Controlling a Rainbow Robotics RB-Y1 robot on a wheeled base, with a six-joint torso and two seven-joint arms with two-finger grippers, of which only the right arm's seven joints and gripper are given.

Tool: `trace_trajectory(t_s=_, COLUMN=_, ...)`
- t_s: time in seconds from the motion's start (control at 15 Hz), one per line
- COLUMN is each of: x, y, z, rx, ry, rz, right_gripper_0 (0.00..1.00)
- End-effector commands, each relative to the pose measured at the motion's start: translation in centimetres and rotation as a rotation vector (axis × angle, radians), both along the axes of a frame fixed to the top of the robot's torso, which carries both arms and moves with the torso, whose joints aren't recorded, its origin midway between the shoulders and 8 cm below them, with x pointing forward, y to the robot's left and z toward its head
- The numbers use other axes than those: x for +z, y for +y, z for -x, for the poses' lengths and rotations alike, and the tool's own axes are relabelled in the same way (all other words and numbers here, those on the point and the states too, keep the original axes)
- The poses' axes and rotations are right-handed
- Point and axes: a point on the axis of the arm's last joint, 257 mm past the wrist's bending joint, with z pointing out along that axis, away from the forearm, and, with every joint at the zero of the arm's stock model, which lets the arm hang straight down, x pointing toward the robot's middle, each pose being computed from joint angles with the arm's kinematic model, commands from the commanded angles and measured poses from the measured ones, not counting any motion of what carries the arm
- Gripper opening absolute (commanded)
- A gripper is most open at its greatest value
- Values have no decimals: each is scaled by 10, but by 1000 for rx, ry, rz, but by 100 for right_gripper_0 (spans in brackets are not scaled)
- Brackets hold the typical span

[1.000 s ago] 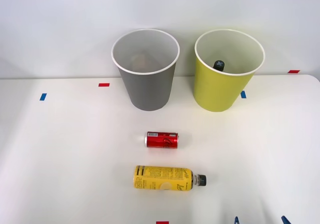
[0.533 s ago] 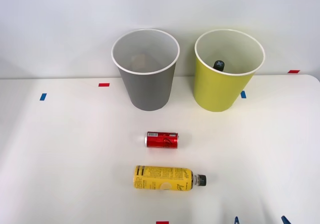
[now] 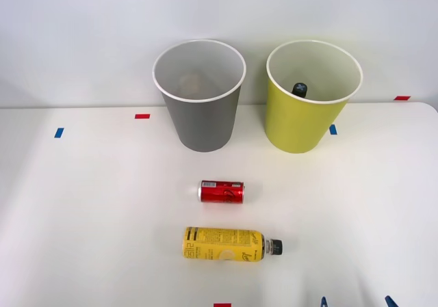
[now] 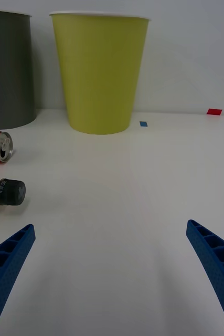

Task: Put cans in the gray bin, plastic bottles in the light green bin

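Tall tapered gray bin (image 3: pixel 199 102) with white rim, at the table's (image 3: pixel 82 204) far side, something dim and unclear inside. Just beside it, matching yellow-green bin (image 3: pixel 309 102) holding a black-capped bottle (image 3: pixel 300 89). Nearer, on their sides: short red metal can (image 3: pixel 221 191), then yellow-labelled plastic bottle (image 3: pixel 229 245), black cap toward the right. Right gripper (image 4: pixel 112 273) low over bare tabletop, blue ribbed fingers (image 4: pixel 9 262) spread wide, gripping nothing.
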Motion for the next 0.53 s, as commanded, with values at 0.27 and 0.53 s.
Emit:
trace_trajectory(t_s=0.27, x=0, y=0, z=0, rx=0, ry=0, rz=0, right_gripper_0=100)
trace_trajectory(t_s=0.53, x=0, y=0, z=0, rx=0, ry=0, rz=0, right_gripper_0=100)
